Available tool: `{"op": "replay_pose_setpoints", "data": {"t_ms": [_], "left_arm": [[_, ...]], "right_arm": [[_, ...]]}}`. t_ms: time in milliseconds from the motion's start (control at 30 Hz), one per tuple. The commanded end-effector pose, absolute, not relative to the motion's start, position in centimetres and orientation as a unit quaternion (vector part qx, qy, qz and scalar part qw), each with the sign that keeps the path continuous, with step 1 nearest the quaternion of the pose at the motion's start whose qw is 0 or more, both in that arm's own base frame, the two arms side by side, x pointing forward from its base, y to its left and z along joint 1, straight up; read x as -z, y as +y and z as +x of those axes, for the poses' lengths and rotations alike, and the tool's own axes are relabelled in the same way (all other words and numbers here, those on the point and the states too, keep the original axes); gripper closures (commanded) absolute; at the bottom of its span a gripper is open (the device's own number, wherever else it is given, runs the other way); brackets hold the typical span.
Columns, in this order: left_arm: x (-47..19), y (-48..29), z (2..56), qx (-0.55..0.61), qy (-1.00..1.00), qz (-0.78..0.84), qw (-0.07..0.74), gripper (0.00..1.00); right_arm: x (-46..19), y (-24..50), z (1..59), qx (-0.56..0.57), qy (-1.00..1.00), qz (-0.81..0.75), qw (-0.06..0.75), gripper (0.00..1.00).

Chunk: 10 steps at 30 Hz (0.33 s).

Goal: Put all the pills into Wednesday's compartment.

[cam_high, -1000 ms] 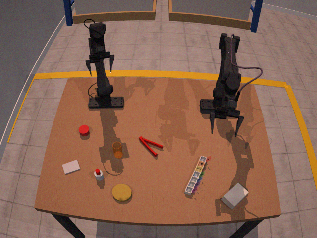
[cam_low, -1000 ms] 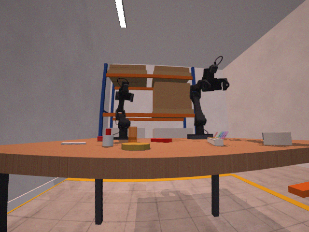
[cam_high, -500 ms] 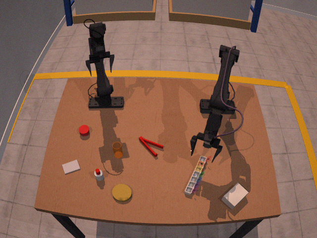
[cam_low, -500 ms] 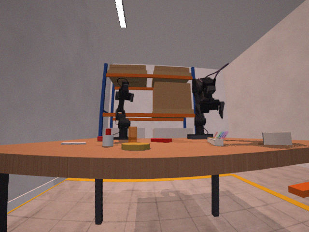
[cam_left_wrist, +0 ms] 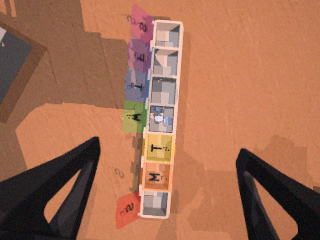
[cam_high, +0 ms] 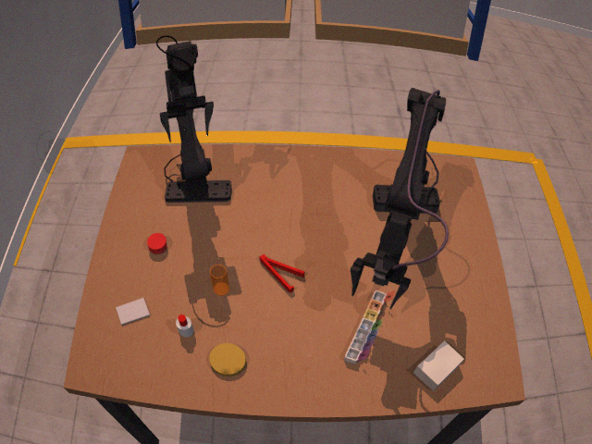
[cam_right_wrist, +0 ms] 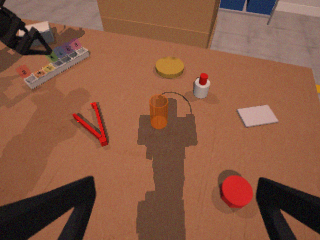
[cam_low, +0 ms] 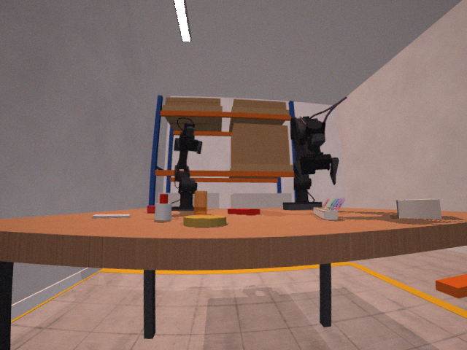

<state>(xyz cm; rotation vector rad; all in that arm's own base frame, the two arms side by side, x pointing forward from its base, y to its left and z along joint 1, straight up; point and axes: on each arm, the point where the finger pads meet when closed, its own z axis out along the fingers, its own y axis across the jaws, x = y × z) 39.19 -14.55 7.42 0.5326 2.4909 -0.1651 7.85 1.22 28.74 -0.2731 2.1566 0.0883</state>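
The white weekly pill organizer [cam_high: 367, 326] lies on the table's right front; it also shows in the left wrist view [cam_left_wrist: 161, 117] and the right wrist view [cam_right_wrist: 56, 65]. The orange M and yellow T lids are shut; the other lids stand open. Small pale pills [cam_left_wrist: 160, 119] lie in the compartment beside the green W lid [cam_left_wrist: 134, 119]. The other open compartments look empty. My left gripper [cam_high: 377, 289] hangs open and empty above the organizer's far end [cam_left_wrist: 169, 150]. My right gripper [cam_high: 187, 126] [cam_right_wrist: 174, 186] is open and empty, raised high at the back left.
Red tongs [cam_high: 283, 268] lie mid-table. An orange cup [cam_high: 219, 279], a red puck [cam_high: 156, 242], a white card [cam_high: 132, 310], a red-capped bottle [cam_high: 184, 326] and a yellow disc [cam_high: 228, 358] are on the left half. A white box [cam_high: 438, 364] sits front right.
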Motion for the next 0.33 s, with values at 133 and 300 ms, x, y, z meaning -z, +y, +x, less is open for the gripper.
{"op": "replay_pose_setpoints", "data": {"t_ms": [133,300], "left_arm": [[-8.19,-14.79,39.40,0.063,0.932,0.202,0.295,0.00],[-8.19,-14.79,39.40,0.063,0.932,0.202,0.295,0.00]], "right_arm": [[-29.25,1.20,7.43,-0.037,0.874,-0.113,0.472,0.00],[-29.25,1.20,7.43,-0.037,0.874,-0.113,0.472,0.00]]}}
